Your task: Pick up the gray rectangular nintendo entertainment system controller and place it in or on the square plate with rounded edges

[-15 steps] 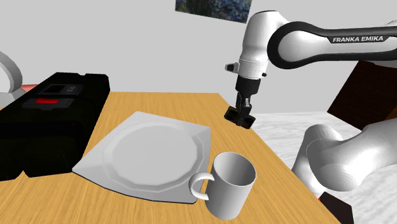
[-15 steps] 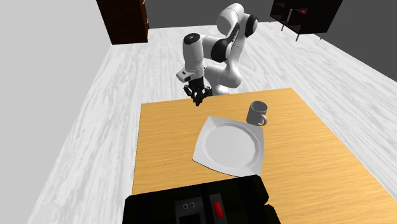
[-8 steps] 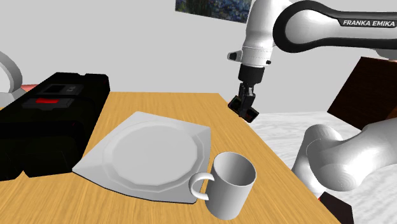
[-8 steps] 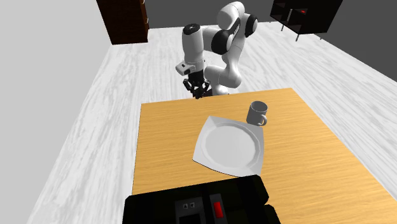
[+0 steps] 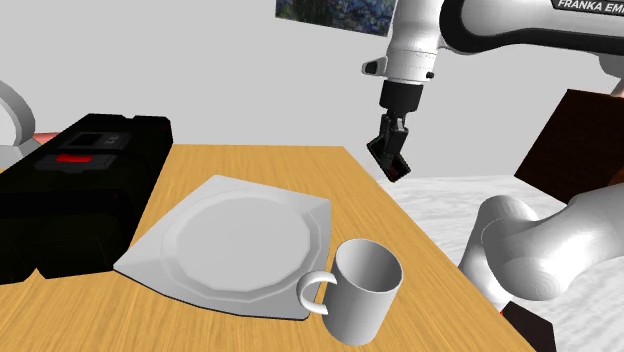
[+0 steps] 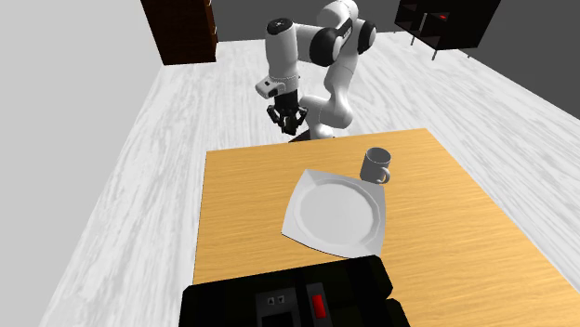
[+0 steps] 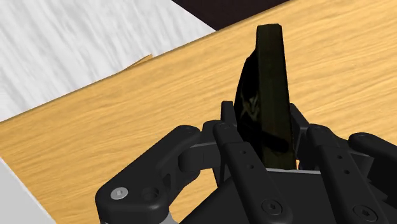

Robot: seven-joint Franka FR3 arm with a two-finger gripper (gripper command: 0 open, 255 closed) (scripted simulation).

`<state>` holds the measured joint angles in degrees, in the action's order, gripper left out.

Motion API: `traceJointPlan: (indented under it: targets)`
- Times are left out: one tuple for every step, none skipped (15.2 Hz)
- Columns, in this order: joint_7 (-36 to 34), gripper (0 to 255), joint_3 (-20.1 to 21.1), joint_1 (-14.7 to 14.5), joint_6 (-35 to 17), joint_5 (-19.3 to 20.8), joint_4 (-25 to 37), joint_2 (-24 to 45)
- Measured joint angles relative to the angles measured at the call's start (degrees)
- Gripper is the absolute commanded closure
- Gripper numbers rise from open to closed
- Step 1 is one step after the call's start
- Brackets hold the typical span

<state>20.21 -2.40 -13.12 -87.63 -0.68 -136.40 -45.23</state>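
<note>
The black end effector [image 5: 391,150] is clamped on the dark, flat rectangular controller [image 7: 267,89], which hangs in the air over the stand-side edge of the wooden surface [image 5: 80,310]. The carry is under way; the next move is probably to travel over the white square plate [image 5: 240,235], then lower and release.

Shoulder view: white lettering "FRANKA EM", cut off at the picture's edge, on the dark band of my forearm [image 5: 520,22]. Red and grey panels on top of the black box [image 5: 80,190]: characters not legible.
</note>
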Motion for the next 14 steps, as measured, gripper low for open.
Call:
traceJointPlan:
  targets:
    - [-0.6,255,0.6,-0.2,0.0,-0.4,0.4,0.4]
    - [-1.4,255,1.3,-0.5,-0.4,-1.0,0.7,1.1]
    - [-2.5,255,2.4,-1.0,-0.7,-1.8,2.0,2.6]
    - [-3.4,255,3.1,-1.3,-1.2,-2.3,2.9,4.0]
    - [-4.4,255,4.0,-1.6,-1.6,-3.0,3.7,5.1]
    - [-5.5,255,5.1,-2.0,-2.2,-3.7,4.4,6.4]
    - [-6.7,255,6.2,-2.4,-2.9,-4.3,5.3,7.9]
    - [-7.8,255,7.1,-2.7,-3.3,-4.9,6.5,9.4]
    - [-8.8,255,8.0,-3.0,-3.6,-5.3,7.7,10.8]
    - [-10.0,255,9.0,-3.4,-4.2,-5.8,8.5,12.0]
    - [-11.3,255,10.1,-3.7,-4.9,-6.4,9.1,13.3]
    - [-12.5,255,11.1,-4.1,-5.7,-6.8,10.2,15.0]
    - [-13.4,255,11.9,-4.2,-6.4,-7.0,11.2,16.7]
    - [-14.6,255,13.0,-4.5,-7.0,-7.2,12.9,18.8]
